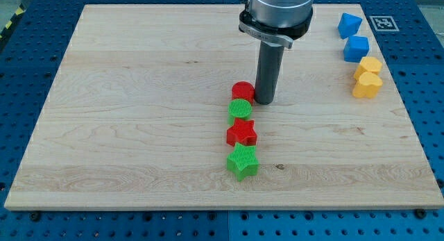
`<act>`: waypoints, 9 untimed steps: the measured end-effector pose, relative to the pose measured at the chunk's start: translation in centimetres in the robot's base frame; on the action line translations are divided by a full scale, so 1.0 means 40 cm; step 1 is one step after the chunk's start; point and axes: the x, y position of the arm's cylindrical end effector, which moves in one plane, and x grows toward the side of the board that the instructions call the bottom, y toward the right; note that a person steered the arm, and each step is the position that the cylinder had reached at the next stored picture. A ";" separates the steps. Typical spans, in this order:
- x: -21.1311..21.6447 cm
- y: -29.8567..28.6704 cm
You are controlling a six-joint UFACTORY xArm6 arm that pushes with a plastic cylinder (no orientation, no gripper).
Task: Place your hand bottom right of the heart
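Note:
The yellow heart (367, 85) lies near the board's right edge, just below a yellow hexagon-like block (370, 66). My tip (265, 101) rests on the board near its middle, far to the left of the heart. It stands right beside a red cylinder (243, 91), on that block's right side. Below the red cylinder runs a column: a green cylinder (240, 110), a red star (242, 133) and a green star (243, 162).
Two blue blocks sit at the view's top right: a blue triangular block (349, 24) and a blue cube (356, 48). A marker tag (382, 22) lies off the wooden board (139, 116) at the top right. Blue pegboard surrounds the board.

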 end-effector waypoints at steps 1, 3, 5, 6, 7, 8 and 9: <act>0.000 0.028; 0.023 0.143; 0.039 0.192; 0.039 0.192; 0.063 0.253; 0.116 0.357; 0.112 0.446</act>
